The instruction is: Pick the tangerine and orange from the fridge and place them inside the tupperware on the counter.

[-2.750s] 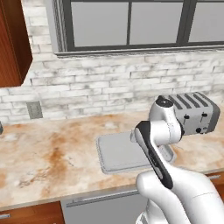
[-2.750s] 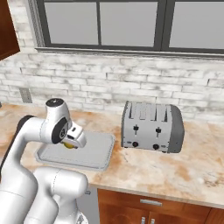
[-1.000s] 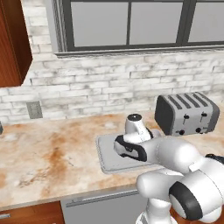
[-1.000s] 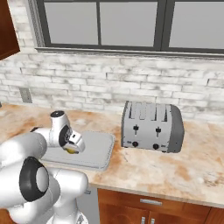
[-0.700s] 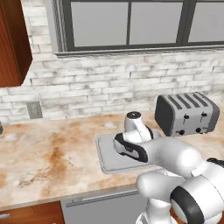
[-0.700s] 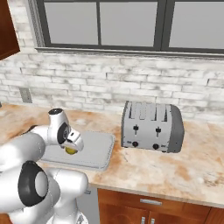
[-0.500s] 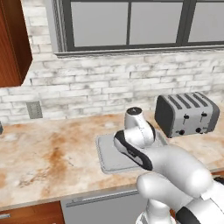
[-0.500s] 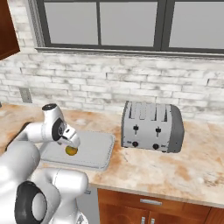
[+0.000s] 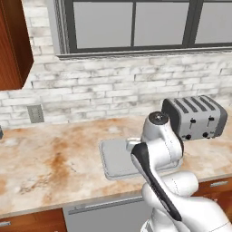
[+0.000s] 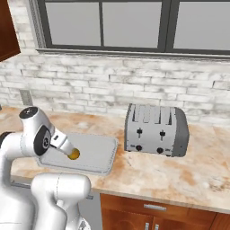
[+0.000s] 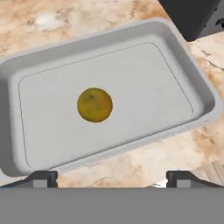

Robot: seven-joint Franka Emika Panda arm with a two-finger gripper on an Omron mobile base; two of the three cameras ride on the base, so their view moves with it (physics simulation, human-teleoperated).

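The gripper point(image 11: 111, 177) had lifted off the tupperware point(image 11: 188, 83) since a second earlier, jaws now wide apart — one orange-yellow citrus fruit point(image 11: 95, 105) lay inside, released — one fruit remained to fetch.

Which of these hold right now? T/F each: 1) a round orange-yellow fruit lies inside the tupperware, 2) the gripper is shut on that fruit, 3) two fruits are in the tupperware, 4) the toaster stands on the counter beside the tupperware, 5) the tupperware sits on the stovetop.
1) True. One round orange-yellow fruit lies on the floor of the tupperware.
2) False. The gripper is open, its fingertips set wide apart above the fruit and clear of it.
3) False. The hand view shows a single fruit in it.
4) True. The silver toaster stands on the counter next to the tupperware, on its right in the right base view.
5) False. It rests on the beige marbled counter.
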